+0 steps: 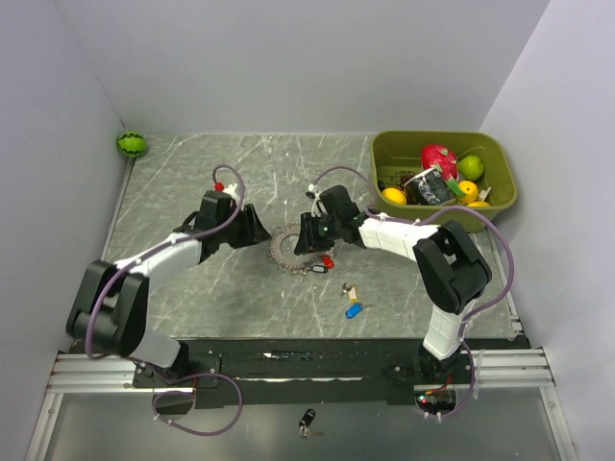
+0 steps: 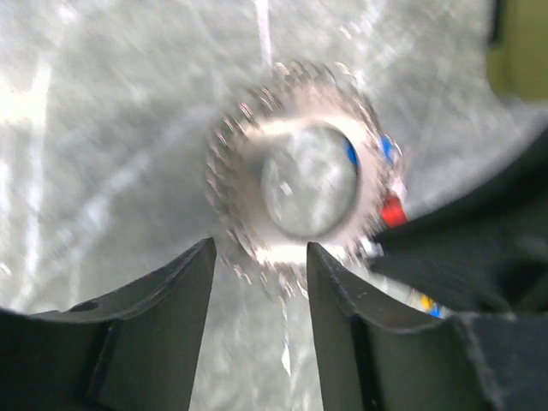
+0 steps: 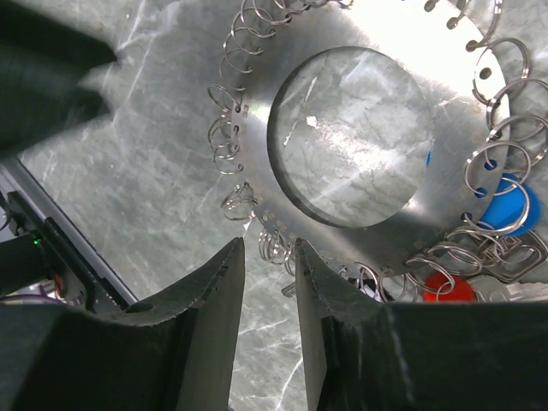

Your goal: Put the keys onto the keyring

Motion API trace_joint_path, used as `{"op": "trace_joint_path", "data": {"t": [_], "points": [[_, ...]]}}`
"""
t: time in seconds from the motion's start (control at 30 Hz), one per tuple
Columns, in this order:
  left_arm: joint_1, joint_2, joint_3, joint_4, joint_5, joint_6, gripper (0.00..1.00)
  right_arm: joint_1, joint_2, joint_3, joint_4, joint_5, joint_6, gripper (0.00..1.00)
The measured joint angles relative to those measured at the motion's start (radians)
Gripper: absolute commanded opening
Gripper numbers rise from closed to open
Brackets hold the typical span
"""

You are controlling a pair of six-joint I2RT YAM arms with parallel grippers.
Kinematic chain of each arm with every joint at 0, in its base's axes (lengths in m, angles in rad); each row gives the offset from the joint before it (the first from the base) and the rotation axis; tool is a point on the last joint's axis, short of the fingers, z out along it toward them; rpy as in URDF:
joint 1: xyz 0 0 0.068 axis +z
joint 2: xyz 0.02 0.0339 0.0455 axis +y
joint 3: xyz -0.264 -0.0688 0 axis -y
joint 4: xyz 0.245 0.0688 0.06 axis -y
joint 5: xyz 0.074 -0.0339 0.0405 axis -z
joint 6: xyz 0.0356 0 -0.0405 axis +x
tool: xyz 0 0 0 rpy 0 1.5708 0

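At the far right of the desk (image 1: 192,182), a green bin (image 1: 502,197) holds fruit (image 1: 439,158). At mid-desk lies the keyring (image 1: 285,248), flanked by the left gripper (image 2: 261,253) and right gripper (image 3: 270,248), both open and empty. A red key (image 1: 328,260) sits at the keyring's near-right edge; a tan key (image 1: 349,289) and a blue key (image 1: 355,310) lie nearer.

Grey marbled tabletop (image 1: 250,307) between plain pale walls (image 1: 288,58)

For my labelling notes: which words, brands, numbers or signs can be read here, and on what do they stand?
None can be read.
The dark object in the green bin may bear print, but it is too small to tell.
The keyring shows no markings.
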Motion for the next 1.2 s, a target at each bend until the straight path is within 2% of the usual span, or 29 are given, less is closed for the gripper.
{"op": "trace_joint_path", "data": {"t": [0.1, 0.43, 0.7, 0.93, 1.2], "points": [[-0.030, -0.083, -0.084, 0.042, 0.037, -0.009, 0.48, -0.005, 0.000, 0.001, -0.006, 0.002, -0.005, 0.38], [-0.127, -0.181, -0.337, 0.179, 0.102, -0.133, 0.46, -0.024, 0.000, 0.002, -0.013, 0.005, -0.009, 0.38], [-0.182, -0.141, -0.351, 0.272, 0.074, -0.205, 0.41, -0.027, -0.001, 0.002, -0.013, 0.006, -0.008, 0.38], [-0.187, -0.050, -0.354, 0.314, 0.030, -0.254, 0.39, -0.037, -0.027, -0.008, -0.011, 0.007, -0.008, 0.38], [-0.193, -0.013, -0.358, 0.375, 0.013, -0.275, 0.35, -0.044, -0.045, -0.016, -0.005, 0.005, -0.011, 0.38]]}}
